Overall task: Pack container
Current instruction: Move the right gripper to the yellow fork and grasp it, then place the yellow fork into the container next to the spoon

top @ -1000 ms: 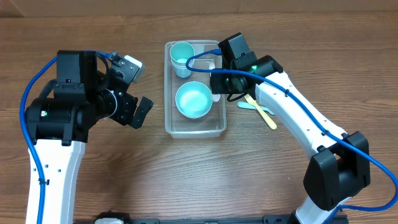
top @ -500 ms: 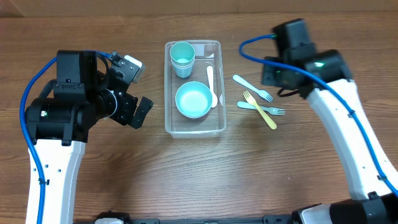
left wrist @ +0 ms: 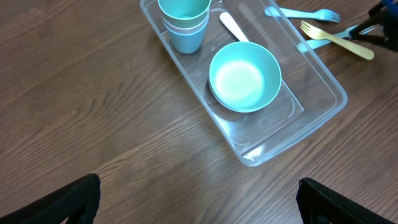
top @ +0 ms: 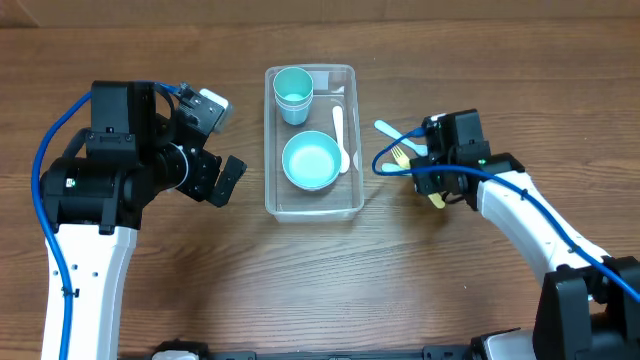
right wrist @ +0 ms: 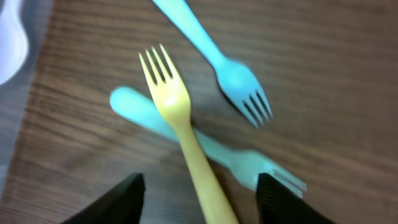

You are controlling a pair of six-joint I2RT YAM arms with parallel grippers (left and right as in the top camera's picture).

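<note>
- The right arm is reached forward over the table (top: 300,290), its wrist bent down so that the right gripper (top: 432,182) is hung low over three plastic forks.
- In the right wrist view its two dark fingers (right wrist: 124,199) are seen spread apart, one on each side of the handle of the yellow fork (right wrist: 180,124); nothing is held between them, and contact with the fork cannot be made out.
- The yellow fork is laid across the handle of one light-blue fork (right wrist: 224,155); a second light-blue fork (right wrist: 217,59) is set just beyond, apart from the other two.
- The left arm is folded back at the left of the table, with the left gripper (left wrist: 202,208) held above the tabletop and opened wide; nothing is gripped.
- The container (top: 312,204) is placed on the table between the two arms, to the left of the right gripper and clear of it, and ahead of the left gripper, untouched by either.
- Inside the container a round light-blue bowl (top: 312,160) is set upright near the middle.
- A stack of small cups (top: 293,88), teal on top, is stood in the far left corner of the container.
- A white spoon (top: 340,135) is laid along the container's right wall, beside the bowl.
</note>
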